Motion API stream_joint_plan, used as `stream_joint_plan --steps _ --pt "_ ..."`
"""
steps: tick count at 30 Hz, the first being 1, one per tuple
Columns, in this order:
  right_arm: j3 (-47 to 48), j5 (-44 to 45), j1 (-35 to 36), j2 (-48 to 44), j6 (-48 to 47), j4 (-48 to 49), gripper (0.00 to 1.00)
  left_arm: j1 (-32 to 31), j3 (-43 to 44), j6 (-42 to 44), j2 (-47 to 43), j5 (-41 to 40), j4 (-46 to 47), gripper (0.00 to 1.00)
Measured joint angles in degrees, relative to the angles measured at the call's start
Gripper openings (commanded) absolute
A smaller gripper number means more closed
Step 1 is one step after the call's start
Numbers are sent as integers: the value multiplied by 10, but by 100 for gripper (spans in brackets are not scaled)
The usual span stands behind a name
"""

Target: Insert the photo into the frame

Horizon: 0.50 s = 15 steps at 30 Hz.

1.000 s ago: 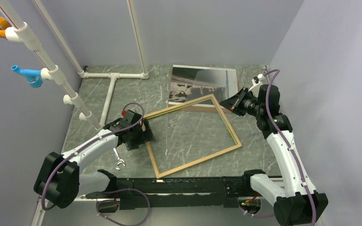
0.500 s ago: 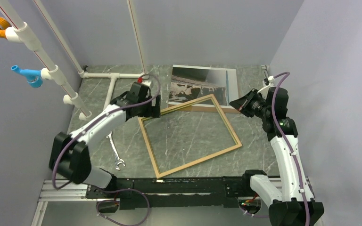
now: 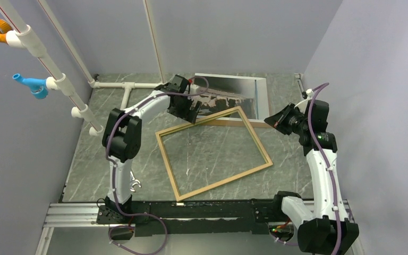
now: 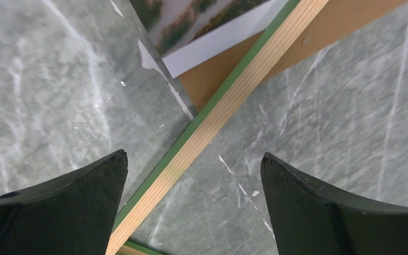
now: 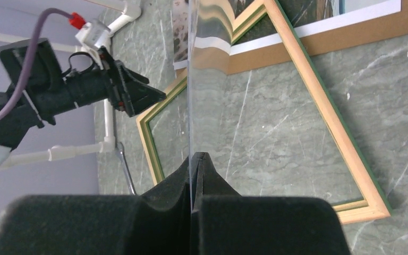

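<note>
Now that the left arm has swung from the near-left side across to the far corner of the frame point(image 3: 168, 166), the left gripper point(image 3: 193, 112) hangs with jaws spread wide over the tan-and-green rail. It is just short of the photo point(image 3: 234, 90), which lies picture-up on the backing board point(image 5: 350, 33) at the far side of the surface point(image 3: 287, 175). The right gripper point(image 3: 272, 118) stays pinched on the clear pane point(image 5: 190, 79), held up edge-on. I'd guess the rail gets taken next.

Grey-green marbled tabletop point(image 3: 93, 159); plain lavender-grey walls point(image 3: 244, 37) on three sides. White plastic pipe rack point(image 3: 130, 85) far left; light even.
</note>
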Motion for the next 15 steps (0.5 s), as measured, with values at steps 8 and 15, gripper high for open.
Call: stream_joint_plan --steps 8,15 --pt "-12 -35 -18 19 -3 -1 0 -1 3 36 48 19 -57 69" --pt "14 -55 -22 54 -7 -25 0 -3 -28 32 48 12 -58 27"
